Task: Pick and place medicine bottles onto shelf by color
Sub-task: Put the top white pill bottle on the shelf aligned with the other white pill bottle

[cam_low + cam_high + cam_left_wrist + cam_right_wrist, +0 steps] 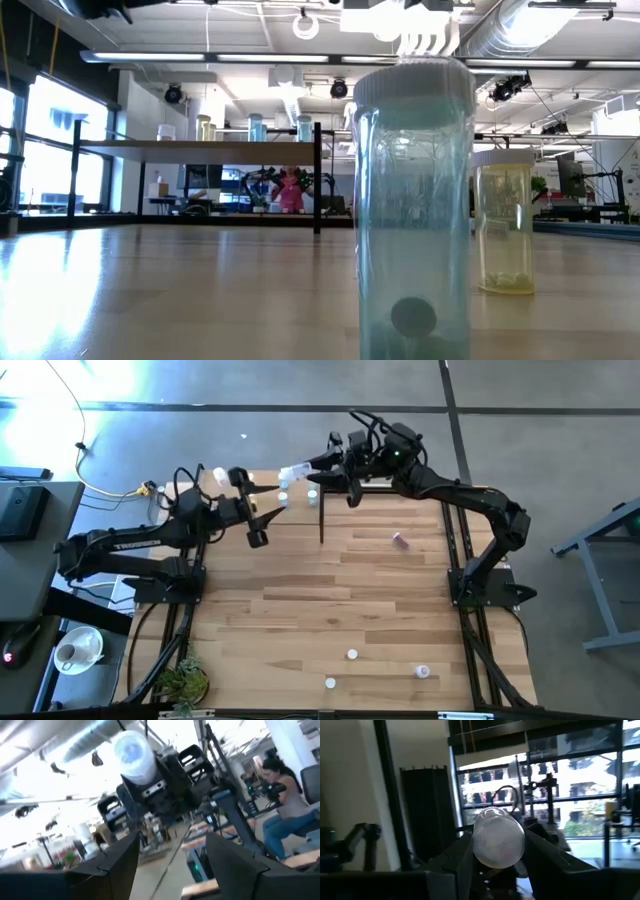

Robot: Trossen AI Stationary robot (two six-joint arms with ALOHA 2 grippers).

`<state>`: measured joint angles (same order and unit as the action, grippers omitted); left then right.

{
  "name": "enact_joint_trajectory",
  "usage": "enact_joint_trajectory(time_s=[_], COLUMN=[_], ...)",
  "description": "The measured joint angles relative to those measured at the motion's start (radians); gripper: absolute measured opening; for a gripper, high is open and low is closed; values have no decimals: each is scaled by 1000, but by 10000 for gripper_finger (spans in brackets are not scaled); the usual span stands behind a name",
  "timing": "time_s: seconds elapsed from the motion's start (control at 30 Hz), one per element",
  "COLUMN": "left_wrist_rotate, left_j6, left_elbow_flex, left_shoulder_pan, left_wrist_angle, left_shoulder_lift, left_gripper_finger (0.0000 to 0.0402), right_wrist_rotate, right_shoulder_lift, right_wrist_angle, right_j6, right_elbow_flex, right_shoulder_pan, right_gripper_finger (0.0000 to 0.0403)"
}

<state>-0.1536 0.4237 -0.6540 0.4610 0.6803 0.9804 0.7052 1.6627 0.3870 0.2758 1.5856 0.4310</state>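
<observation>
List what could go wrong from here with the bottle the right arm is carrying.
1. The right tool holds a white bottle lying sideways in the air by the shelf; it must be turned upright, or it may topple when released.
2. Bottles already on the shelf stand close by, so the swing in could knock them.
3. The open left tool hangs near the same corner; the arms might collide.

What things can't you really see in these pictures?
- Colour of the small capped bottle gripped by the right gripper: the right wrist view shows only its pale end.
- Tiny bottles on the light-wood shelf and near the table's front edge: too small in the high view to tell tints.
- Tall blue-tinted bottle in the low view: its base is cut off.
</observation>
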Motion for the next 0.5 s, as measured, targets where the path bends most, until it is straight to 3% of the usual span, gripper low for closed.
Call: enact_joint_trajectory(time_s=[0.5], left_wrist_rotate=[8], left_j6=[192], left_elbow_flex=[0], left_shoulder_pan=[-97], left_wrist_angle=[581], left_shoulder_lift=[244], left_gripper_finger=[197], right_wrist_rotate=[110], right_shoulder_lift=[1], right_wrist_angle=[27], right_j6=[40], right_elbow_flex=[0], right_shoulder_pan=[-45], right_gripper_finger=[134])
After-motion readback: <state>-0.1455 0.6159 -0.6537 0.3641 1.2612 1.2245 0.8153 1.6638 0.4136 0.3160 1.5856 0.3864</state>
